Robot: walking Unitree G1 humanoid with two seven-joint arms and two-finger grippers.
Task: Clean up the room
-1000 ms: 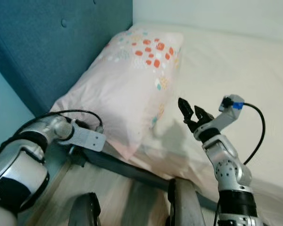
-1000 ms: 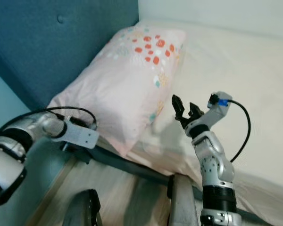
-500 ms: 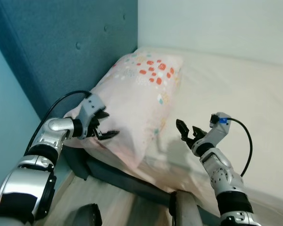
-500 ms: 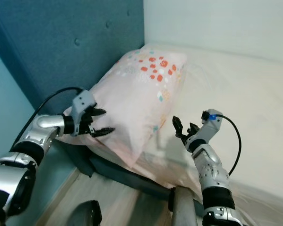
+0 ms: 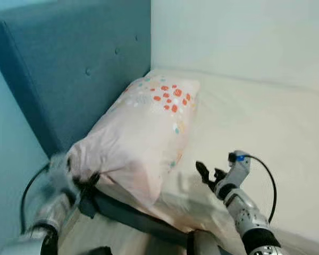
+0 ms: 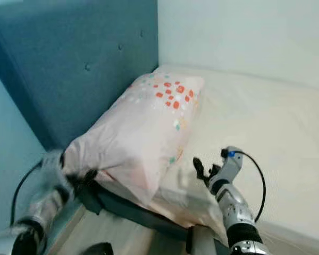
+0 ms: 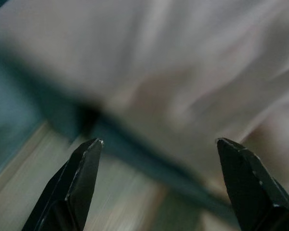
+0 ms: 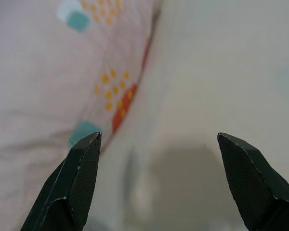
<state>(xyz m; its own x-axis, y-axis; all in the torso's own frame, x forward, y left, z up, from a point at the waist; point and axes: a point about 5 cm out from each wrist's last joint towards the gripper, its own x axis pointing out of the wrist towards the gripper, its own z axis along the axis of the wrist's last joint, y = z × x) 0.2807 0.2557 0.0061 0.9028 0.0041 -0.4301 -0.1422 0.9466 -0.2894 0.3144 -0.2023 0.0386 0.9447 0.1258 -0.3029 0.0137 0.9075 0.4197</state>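
The landmark here is the pillow (image 5: 143, 130), a long pale pink cushion with orange, teal and yellow spots. It lies on the cream sheet of the bed (image 5: 266, 122), along the bed's left edge. Its long axis runs from the near left corner of the bed to the far corner. The far end, where most of the orange spots sit, points at the place where the blue padded headboard (image 5: 69, 69) meets the white wall (image 5: 239, 37). The near end hangs a little over the dark bed frame (image 5: 133, 223).

To the left of the pillow stands the headboard, and the pillow's left long side lies close against it. At the pillow's near left corner is the left gripper (image 5: 82, 183), much blurred in the head views. In the left wrist view its two black fingers (image 7: 79, 185) stand wide apart, with nothing between them, and they face the pale cloth of the pillow above the dark frame and the wooden floor (image 7: 48, 173).

To the right of the pillow's near end, over the sheet, is the right gripper (image 5: 206, 171). Its fingers (image 8: 77, 178) are also spread apart and hold nothing. They point toward the pillow's right side and the sheet beside it, near the pillow but apart from it.
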